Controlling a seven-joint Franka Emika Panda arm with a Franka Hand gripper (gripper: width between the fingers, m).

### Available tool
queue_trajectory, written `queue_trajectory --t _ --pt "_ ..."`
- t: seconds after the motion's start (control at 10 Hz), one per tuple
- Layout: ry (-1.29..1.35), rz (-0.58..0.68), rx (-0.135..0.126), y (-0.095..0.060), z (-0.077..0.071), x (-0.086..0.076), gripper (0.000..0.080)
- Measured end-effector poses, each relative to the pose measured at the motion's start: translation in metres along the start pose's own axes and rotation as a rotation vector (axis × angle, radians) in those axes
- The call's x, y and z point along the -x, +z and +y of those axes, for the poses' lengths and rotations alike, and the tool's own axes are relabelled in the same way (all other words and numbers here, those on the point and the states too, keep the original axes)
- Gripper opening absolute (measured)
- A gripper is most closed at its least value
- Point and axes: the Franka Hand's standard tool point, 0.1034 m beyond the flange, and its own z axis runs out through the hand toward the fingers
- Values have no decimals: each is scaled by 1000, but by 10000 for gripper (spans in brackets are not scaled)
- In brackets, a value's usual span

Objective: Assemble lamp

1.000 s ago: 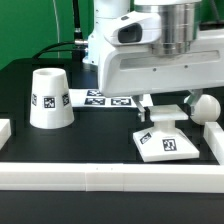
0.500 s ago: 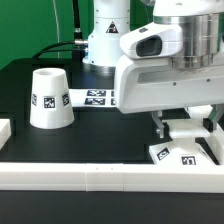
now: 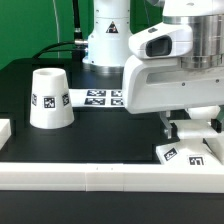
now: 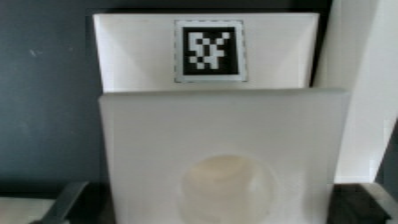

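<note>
exterior, jaws: the gripper [image 3: 190,132] is down low at the exterior view's right, right on top of the base [image 3: 182,152]. I get both fingers from here, the base's top is between them, so I can read the gap from this angle.
exterior, base: flat white square lying on the black table [image 3: 40,145], just behind the front rail [image 3: 100,176]. Two tags face up on the part I can see.
exterior, shade: the tapered white cup [image 3: 50,98] stands mouth down, well apart on the exterior view's left, with nothing touching it.
exterior, markings: three black-and-white tags on the shade's side. The marker board [image 3: 98,97] lies flat behind it with its row of tags. No words or brand I can read anywhere.
wrist, jaws: set wide, about the width of the base. One dark fingertip [image 4: 63,205] sits at its side edge and the other at the opposite edge, so to me it looks clamped on the base.
wrist, base: it fills most of the frame [image 4: 222,130], a pale, slightly blurry face with a fainter oval patch in it.
wrist, markings: one sharp square tag [image 4: 210,50] on the base's far end, pattern only, no text.
</note>
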Motion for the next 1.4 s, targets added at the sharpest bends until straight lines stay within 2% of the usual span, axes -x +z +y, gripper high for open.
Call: queue_trajectory --t 0.1,0.2,0.3,0.7,0.8,0.9,1.1,1.2,1.4 --pt "-1 -1 0 0 0 0 537" --pt "-1 -1 0 1 0 1 655" --pt "-2 -3 0 0 0 2 687" --pt "23 -37 6 -11 -6 44 699" --pt "50 -39 6 -15 -11 53 699" --pt "92 -38 5 -20 -22 58 699" --pt "138 -36 2 -24 -50 55 699" --pt "121 -23 -3 -28 -51 42 699" --pt "121 -22 -3 -27 -51 42 699"
